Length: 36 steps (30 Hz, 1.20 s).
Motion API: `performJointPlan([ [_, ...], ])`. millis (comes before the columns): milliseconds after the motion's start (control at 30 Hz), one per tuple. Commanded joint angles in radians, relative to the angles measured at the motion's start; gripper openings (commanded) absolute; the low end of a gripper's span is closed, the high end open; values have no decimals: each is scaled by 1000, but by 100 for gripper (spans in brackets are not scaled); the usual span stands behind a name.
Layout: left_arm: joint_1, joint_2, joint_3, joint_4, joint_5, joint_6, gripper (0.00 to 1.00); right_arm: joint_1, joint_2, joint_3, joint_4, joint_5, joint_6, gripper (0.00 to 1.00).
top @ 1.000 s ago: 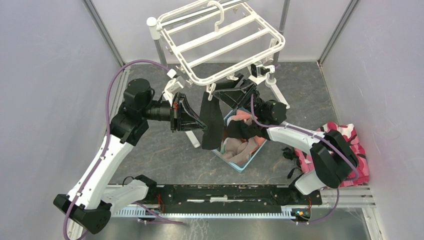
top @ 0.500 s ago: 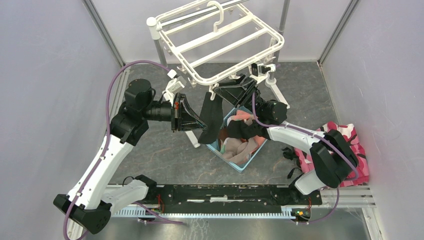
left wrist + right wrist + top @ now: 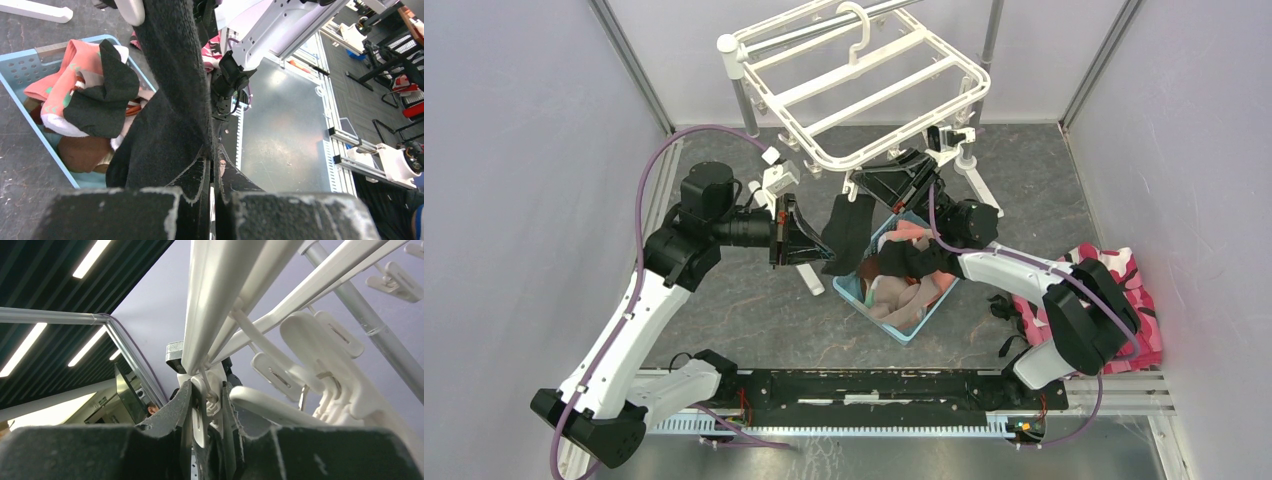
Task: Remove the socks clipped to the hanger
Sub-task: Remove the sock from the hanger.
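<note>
Black sock (image 3: 848,228) hangs below the near edge of the hanger (image 3: 874,95). Its lower end is over the light blue basket (image 3: 852,292), which already holds a coral pink sock (image 3: 65,70) and others. The top end runs up to a white clip (image 3: 202,412) under the frame. Can't tell whether the clip has let go of it.

Risks, my read:
- If left pulls before the clip is squeezed properly open, the sock stretches and tilts or swings the whole hanger.
- If right's fingers slip off the clip's sides, it snaps back onto the fabric.
- Left's bite looks to be on a fold low on the sock. It could slide out, and the sock would land outside the basket.

Left gripper (image 3: 214,165): fully closed, black sock pinched between the fingers.

Right gripper (image 3: 206,407): jaws drawn in to a narrow gap around the clip. Both fingers look in contact with its sides, nothing else held.
</note>
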Motion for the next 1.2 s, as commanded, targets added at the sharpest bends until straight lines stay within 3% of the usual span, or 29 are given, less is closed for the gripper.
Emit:
performJointPlan([
  [0, 2, -5, 47, -12, -57, 64, 2, -3, -25, 5, 283, -11, 8, 14],
  [100, 2, -3, 55, 1, -118, 58, 2, -5, -32, 0, 253, -13, -13, 0],
  [267, 2, 10, 44, -7, -116, 68, 2, -8, -107, -12, 31, -27, -160, 0],
  [433, -1, 12, -60, 8, -28, 60, 2, -7, -220, 6, -406, -27, -421, 2],
  [467, -2, 15, -84, 14, -14, 57, 2, -7, -233, 9, -464, -24, -449, 10],
  [600, -10, 67, -103, 21, 15, 77, 2, -6, -277, -15, -612, -11, -521, 96],
  [900, -10, 101, -14, 99, 26, 19, 2, 8, -419, -153, -893, -82, -719, 98],
  [1167, -10, 86, -56, 176, 46, -62, 2, 83, -470, -279, -857, -107, -767, 98],
])
